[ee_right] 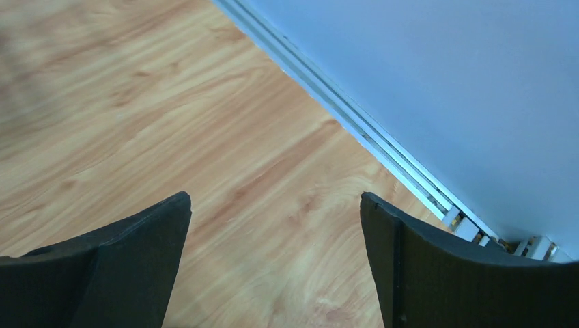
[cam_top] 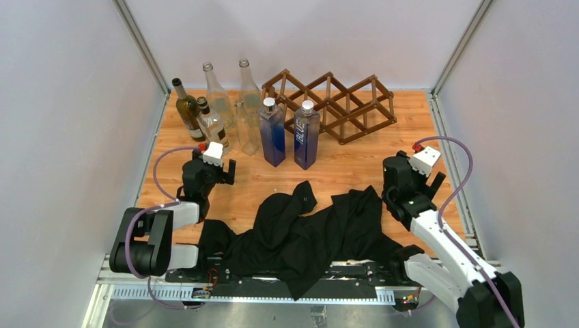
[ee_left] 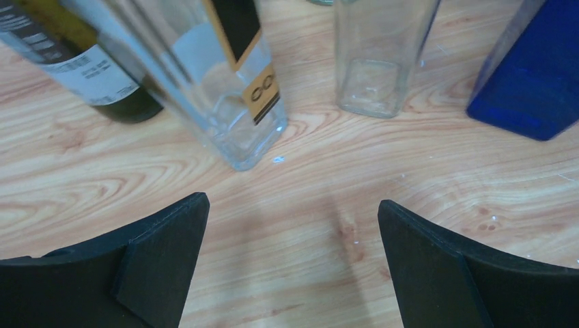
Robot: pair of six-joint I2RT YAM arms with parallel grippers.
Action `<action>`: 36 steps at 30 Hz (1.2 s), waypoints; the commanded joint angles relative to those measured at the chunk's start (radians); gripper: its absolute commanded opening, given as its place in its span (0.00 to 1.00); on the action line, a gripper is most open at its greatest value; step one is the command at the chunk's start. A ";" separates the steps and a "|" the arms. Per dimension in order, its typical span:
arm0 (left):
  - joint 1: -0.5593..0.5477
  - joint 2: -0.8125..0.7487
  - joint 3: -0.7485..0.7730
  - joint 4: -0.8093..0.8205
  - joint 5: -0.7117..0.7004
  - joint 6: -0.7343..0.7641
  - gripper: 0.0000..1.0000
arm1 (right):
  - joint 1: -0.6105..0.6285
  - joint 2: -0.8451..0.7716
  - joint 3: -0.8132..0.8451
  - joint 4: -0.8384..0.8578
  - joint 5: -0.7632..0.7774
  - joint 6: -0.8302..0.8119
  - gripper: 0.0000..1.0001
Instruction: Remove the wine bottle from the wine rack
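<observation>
Along the back edge of the table (cam_top: pixel 369 171) the wine rack (cam_top: pixel 339 104) is set, right of centre. To its left about seven bottles are stood upright on the wood: one dark green wine bottle (cam_top: pixel 186 109), two blue bottles (cam_top: pixel 273 133) and four clear bottles (cam_top: pixel 217 96). Bare wood is left between them and the black cloth (cam_top: pixel 307 229). The left gripper (ee_left: pixel 293 205) and right gripper (ee_right: pixel 273 198) are spread wide and empty, the right one near the side rail (ee_right: pixel 355 137).

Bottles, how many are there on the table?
7, all standing: a dark green glass bottle at far left, four clear glass bottles beside it, two blue square bottles before the dark brown wooden lattice rack. None seems hidden.
</observation>
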 commanded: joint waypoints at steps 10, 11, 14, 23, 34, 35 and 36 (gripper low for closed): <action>0.030 0.075 -0.140 0.458 -0.075 -0.076 1.00 | -0.197 0.345 -0.281 0.919 -0.182 -0.279 0.99; 0.035 0.066 -0.103 0.390 -0.084 -0.079 1.00 | -0.197 0.389 -0.289 0.967 -0.214 -0.296 0.99; 0.040 0.067 -0.088 0.353 -0.095 -0.094 1.00 | -0.193 0.488 -0.300 1.123 -0.271 -0.391 1.00; 0.041 0.064 -0.088 0.347 -0.103 -0.102 1.00 | -0.263 0.514 -0.247 1.032 -0.686 -0.458 1.00; 0.041 0.065 -0.090 0.350 -0.105 -0.101 1.00 | -0.265 0.554 -0.294 1.138 -0.650 -0.453 1.00; 0.041 0.067 -0.090 0.352 -0.104 -0.102 1.00 | -0.264 0.556 -0.295 1.145 -0.648 -0.454 1.00; 0.041 0.068 -0.090 0.352 -0.104 -0.101 1.00 | -0.265 0.557 -0.295 1.146 -0.647 -0.455 1.00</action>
